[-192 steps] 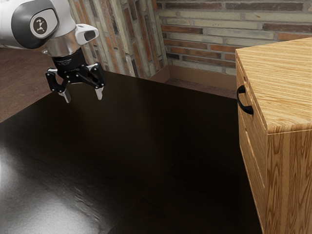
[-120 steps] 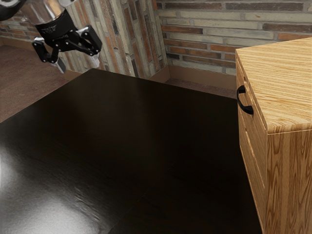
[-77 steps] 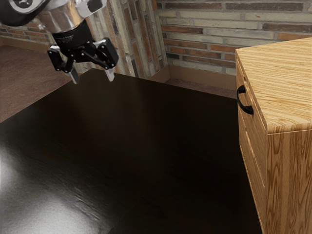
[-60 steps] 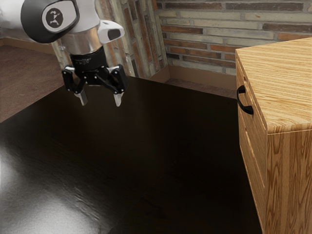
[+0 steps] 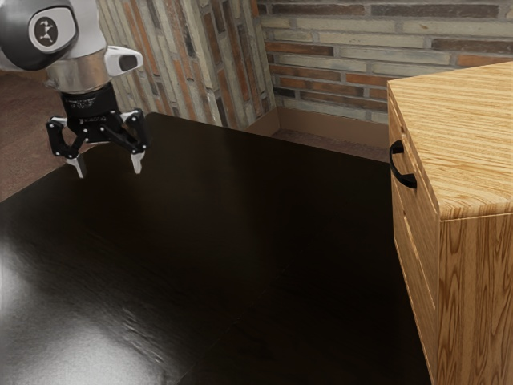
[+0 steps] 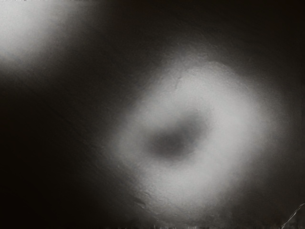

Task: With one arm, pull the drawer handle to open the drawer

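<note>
Gripper (image 5: 108, 170) open over table (image 5: 240, 265), far from drawer handle (image 5: 395, 166), drawer (image 5: 417, 210) prob. shut

It had the look of a domestic room, a den or loft rather than a lab. Behind the gripper (image 5: 108, 167) ran a weathered, mixed-colour brick wall (image 5: 361, 48) with a brown skirting board (image 5: 321, 124) at its foot, above a brown floor (image 5: 20, 136). Under the gripper spread a glossy dark table (image 5: 240, 265). Well across it from the gripper stood a pale wooden cabinet (image 5: 457, 144) with a black handle (image 5: 401, 164), plain household furniture.
</note>
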